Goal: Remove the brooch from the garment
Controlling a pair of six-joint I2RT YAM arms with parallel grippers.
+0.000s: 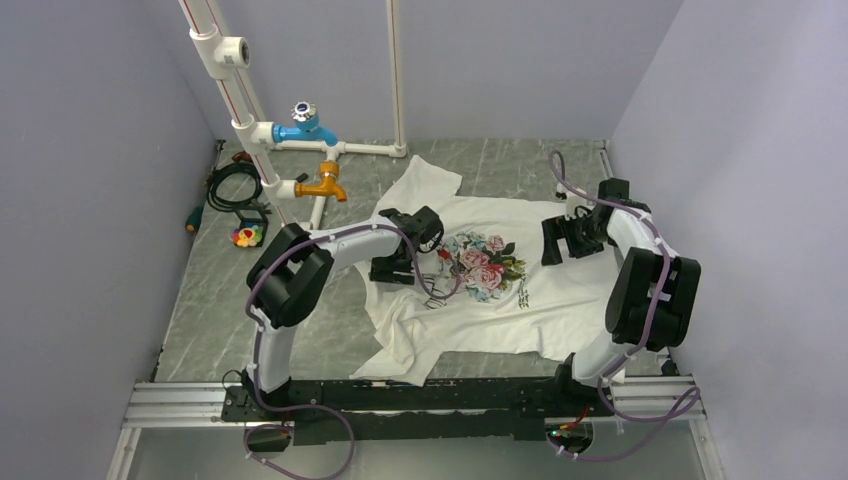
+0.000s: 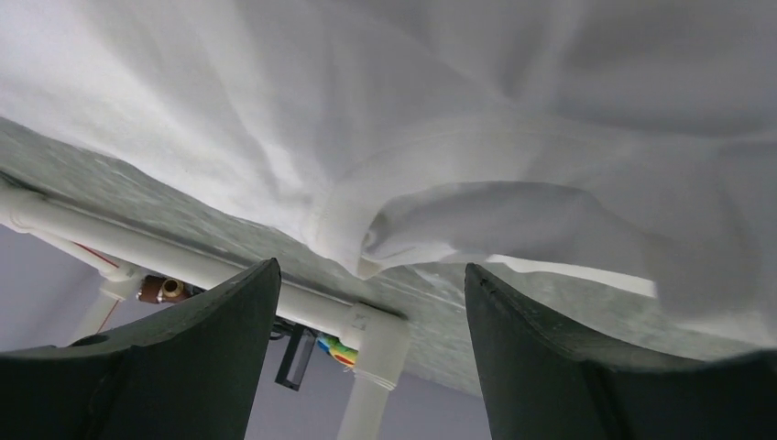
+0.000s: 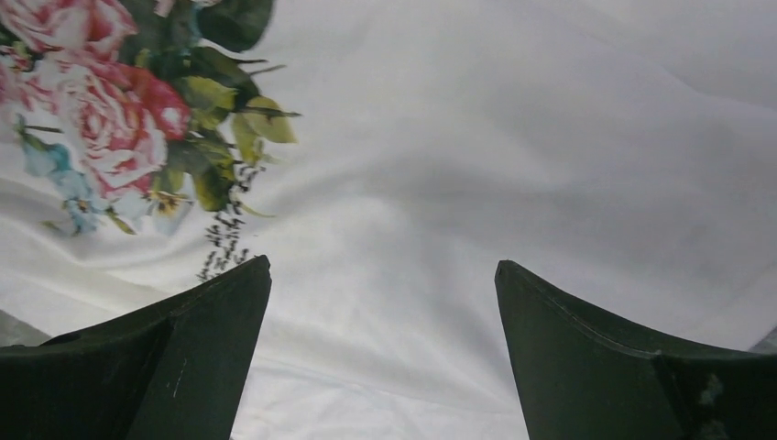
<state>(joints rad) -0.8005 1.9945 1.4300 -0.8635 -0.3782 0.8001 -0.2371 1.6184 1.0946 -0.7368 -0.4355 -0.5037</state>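
Observation:
The garment (image 1: 470,300), a white T-shirt with a pink and blue rose print (image 1: 485,262), lies spread flat on the grey table. The brooch (image 1: 246,236), small and multicoloured, lies on the bare table left of the pipe stand, apart from the shirt. In the left wrist view the brooch (image 2: 334,350) peeks out behind a pipe. My left gripper (image 1: 390,270) sits low over the shirt's left side, open, a folded hem (image 2: 385,238) just ahead of the empty left gripper (image 2: 371,275). My right gripper (image 1: 556,244) hovers open over the shirt's right side, and plain cloth and part of the rose print show past the right gripper (image 3: 383,275).
A white pipe rig (image 1: 262,140) with a blue valve (image 1: 305,125) and a brass tap (image 1: 322,186) stands at the back left. A black cable coil (image 1: 232,186) and a green-handled tool (image 1: 195,216) lie beside it. Walls close in on both sides.

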